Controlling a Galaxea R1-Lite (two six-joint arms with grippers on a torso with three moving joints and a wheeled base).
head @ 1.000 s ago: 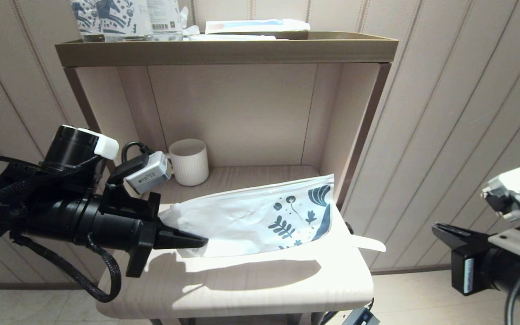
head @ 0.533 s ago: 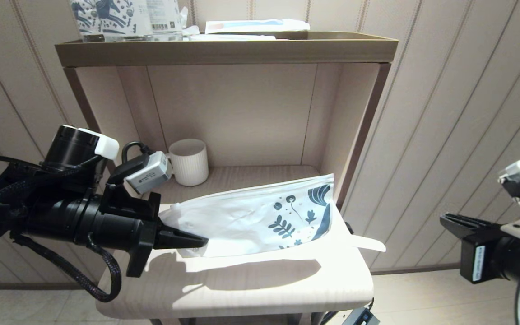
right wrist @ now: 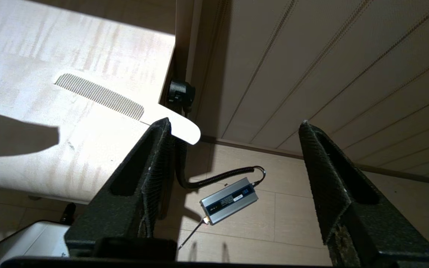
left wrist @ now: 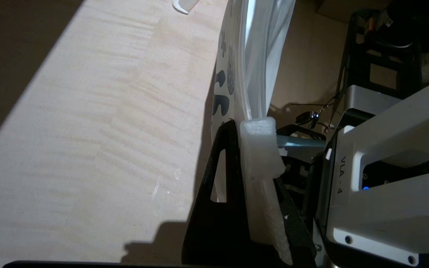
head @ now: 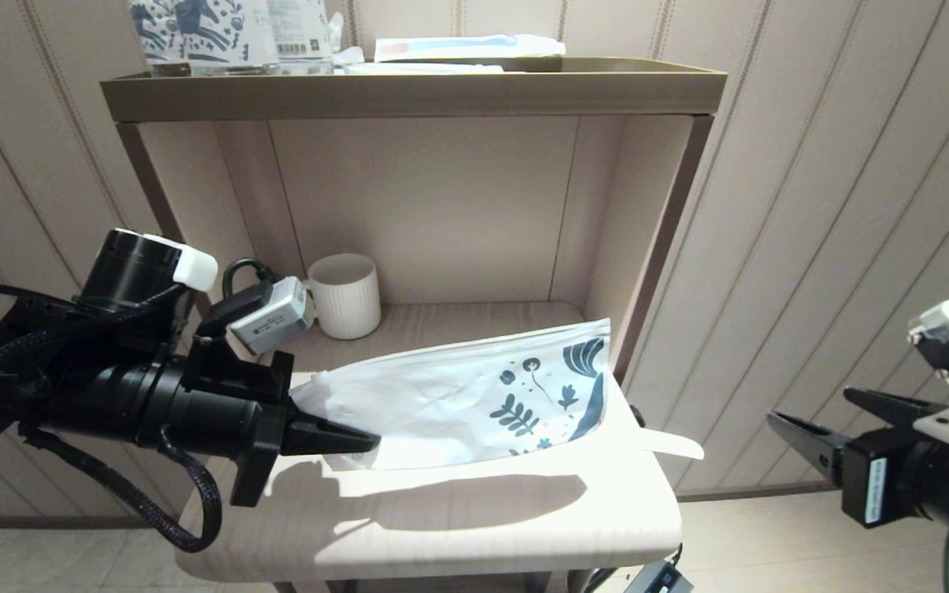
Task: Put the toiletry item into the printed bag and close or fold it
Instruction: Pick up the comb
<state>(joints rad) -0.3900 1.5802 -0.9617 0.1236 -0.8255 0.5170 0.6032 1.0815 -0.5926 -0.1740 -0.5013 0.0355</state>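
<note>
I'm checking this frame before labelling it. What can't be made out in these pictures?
- Slim cream-white comb: in the head view the white leaf-printed bag covers its toothed end.
- Printed bag's mouth: hidden in both head and left wrist views by the left gripper clamping it.
- Blue-printed packs on the brown top shelf: cut off by the head view's edge.
- Right gripper: open, off the shelf's right side.

Left tool (left wrist: 237, 128) pinches printed bag (left wrist: 253, 56) edge above shelf (left wrist: 88, 130).
</note>
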